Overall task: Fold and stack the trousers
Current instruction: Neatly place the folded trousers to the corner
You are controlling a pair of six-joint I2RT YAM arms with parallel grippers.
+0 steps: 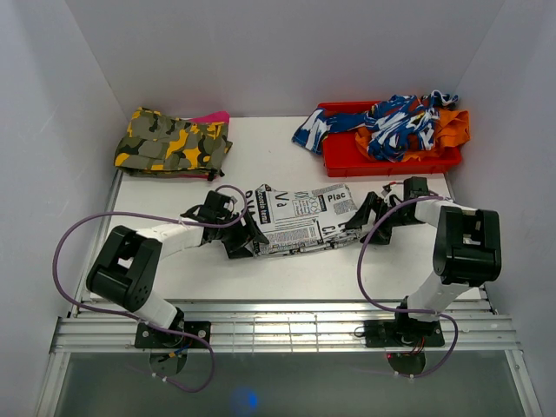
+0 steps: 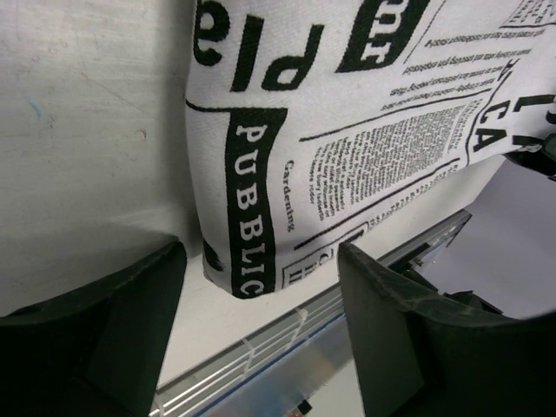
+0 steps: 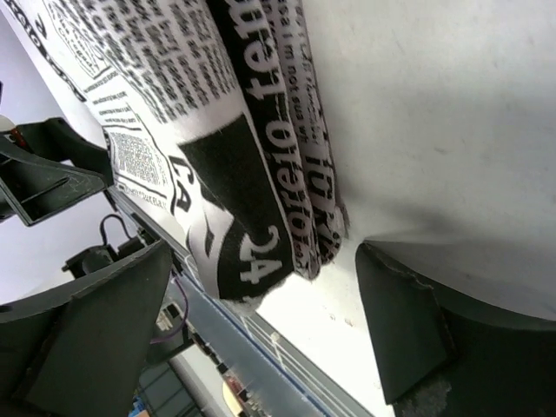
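White walls box in the pale table (image 1: pixel 261 156), and the trousers (image 1: pixel 300 221) lie at its middle, already gathered into a compact, layered rectangle. Your left gripper (image 1: pixel 248 236) stands at the bundle's left end and your right gripper (image 1: pixel 363 221) at its right end. On both, the jaws gape wide with a corner of the cloth between them, and nothing is pinched. You look to be past most of the folding and setting up to grip. The next move probably calls for both pincers to close on all layers at once and lift evenly so the fold keeps. The folded camouflage garment (image 1: pixel 171 143) at the far left looks like the likely stack.
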